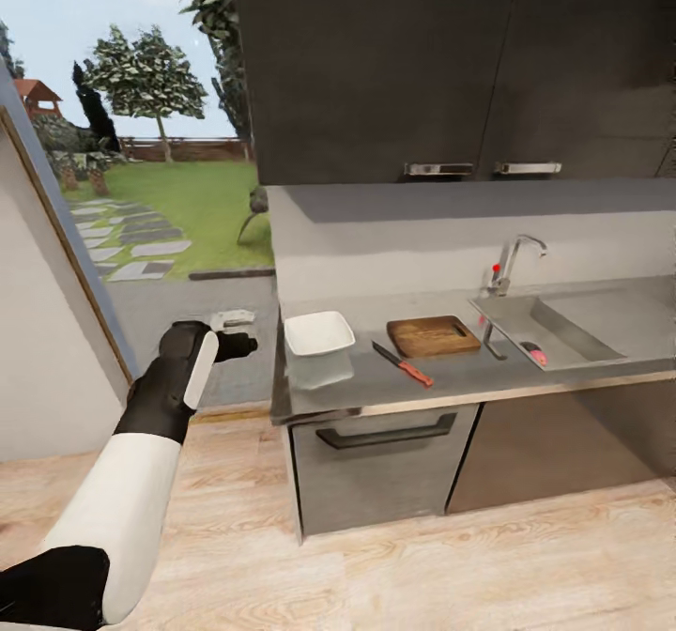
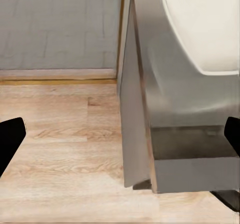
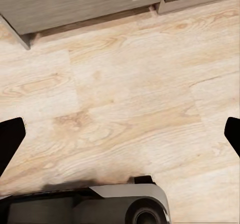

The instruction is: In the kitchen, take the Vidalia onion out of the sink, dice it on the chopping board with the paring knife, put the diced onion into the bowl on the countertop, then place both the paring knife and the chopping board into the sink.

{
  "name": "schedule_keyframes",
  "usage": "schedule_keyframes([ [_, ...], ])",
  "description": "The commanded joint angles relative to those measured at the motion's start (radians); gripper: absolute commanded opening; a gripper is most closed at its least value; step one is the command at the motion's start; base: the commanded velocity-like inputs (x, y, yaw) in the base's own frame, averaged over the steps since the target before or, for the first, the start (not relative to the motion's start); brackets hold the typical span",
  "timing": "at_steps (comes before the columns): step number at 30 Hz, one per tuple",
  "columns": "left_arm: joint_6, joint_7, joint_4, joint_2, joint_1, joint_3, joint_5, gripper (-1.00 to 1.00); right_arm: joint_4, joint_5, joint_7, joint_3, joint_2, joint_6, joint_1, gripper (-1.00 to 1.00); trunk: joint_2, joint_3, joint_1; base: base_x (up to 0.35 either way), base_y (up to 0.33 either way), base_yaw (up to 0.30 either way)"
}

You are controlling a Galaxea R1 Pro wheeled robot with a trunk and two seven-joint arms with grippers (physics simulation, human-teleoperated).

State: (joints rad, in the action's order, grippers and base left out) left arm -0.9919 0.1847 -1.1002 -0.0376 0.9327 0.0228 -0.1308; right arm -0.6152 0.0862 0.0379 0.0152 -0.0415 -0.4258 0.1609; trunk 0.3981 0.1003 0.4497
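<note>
The onion (image 1: 535,353) lies in the sink (image 1: 601,316), close to the basin's front wall near its left end, a small pinkish lump partly hidden by the rim; I judge it firm, round and smooth-skinned, light but apt to roll or slip, so it wants a hold across its widest part, taken from above; too small here to say more. The faucet (image 1: 512,260) stands at the sink's back left corner, so a reach from the front looks freer. The board (image 1: 433,335) lies flat on the surface (image 1: 376,382) just left of the sink; stiff, flat and low, it probably needs lifting by an edge or its slotted end. The knife (image 1: 404,364) lies in front of the board towards the front edge, handle nearer that edge, blade pointing back and left; thin and slippery, best taken by the handle. The bowl (image 1: 319,332) sits near the surface's left end, and the left wrist view shows the bowl (image 2: 205,26) by that end's corner above the floor (image 2: 60,144).

The left arm (image 1: 141,462) stretches forward and up, off the surface's left end, its left end effector (image 1: 235,344) well higher than the top and well apart from everything; its fingertips (image 2: 10,136) stand wide apart, released and empty. The right end effector points down at the floor (image 3: 125,84), fingertips (image 3: 10,134) likewise spread, holding nothing.
</note>
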Motion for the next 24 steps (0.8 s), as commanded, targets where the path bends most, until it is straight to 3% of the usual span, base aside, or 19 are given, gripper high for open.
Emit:
schedule_keyframes([
  [1, -0.003, 0.009, -0.019, -0.001, -0.010, 0.002, -0.011, 1.00, -0.001, 0.009, 0.000, 0.002, 0.000, -0.002, 0.000, 1.00, 0.002, 0.000, 0.000, -0.190, 0.085, 0.000],
  [2, -0.003, 0.009, -0.039, -0.001, -0.021, 0.002, -0.011, 1.00, -0.001, 0.009, 0.000, 0.002, 0.000, -0.002, 0.000, 1.00, 0.002, -0.001, 0.000, -0.152, 0.068, 0.000],
  [4, -0.002, 0.006, -0.214, -0.001, -0.126, 0.002, -0.013, 1.00, -0.001, 0.009, 0.000, 0.002, 0.000, -0.002, 0.000, 1.00, 0.002, -0.004, 0.000, -0.055, 0.025, 0.000],
  [7, 0.002, 0.002, -0.335, -0.001, -0.233, 0.001, -0.014, 1.00, -0.001, 0.008, 0.000, 0.002, 0.000, -0.003, 0.000, 1.00, 0.002, -0.009, 0.000, -0.014, 0.006, 0.000],
  [15, 0.037, -0.003, -0.440, -0.001, -0.432, -0.003, -0.014, 1.00, -0.001, 0.008, 0.002, 0.000, 0.001, -0.016, 0.000, 1.00, 0.002, -0.022, 0.000, -0.002, 0.001, 0.000],
  [21, 0.312, -0.026, -0.450, 0.000, -0.649, -0.033, -0.015, 1.00, -0.002, 0.009, 0.003, -0.001, 0.002, -0.049, 0.000, 1.00, 0.002, -0.026, 0.000, 0.000, 0.000, 0.000],
  [22, 0.446, -0.030, -0.450, 0.002, -0.757, -0.040, -0.015, 1.00, -0.003, 0.009, 0.003, -0.001, 0.003, -0.054, 0.000, 1.00, 0.002, -0.026, 0.000, 0.000, 0.000, 0.000],
  [24, 0.519, -0.032, -0.449, 0.002, -0.824, -0.042, -0.015, 1.00, -0.004, 0.009, 0.003, -0.002, 0.004, -0.055, 0.000, 1.00, 0.002, -0.026, 0.000, 0.000, 0.000, 0.000],
])
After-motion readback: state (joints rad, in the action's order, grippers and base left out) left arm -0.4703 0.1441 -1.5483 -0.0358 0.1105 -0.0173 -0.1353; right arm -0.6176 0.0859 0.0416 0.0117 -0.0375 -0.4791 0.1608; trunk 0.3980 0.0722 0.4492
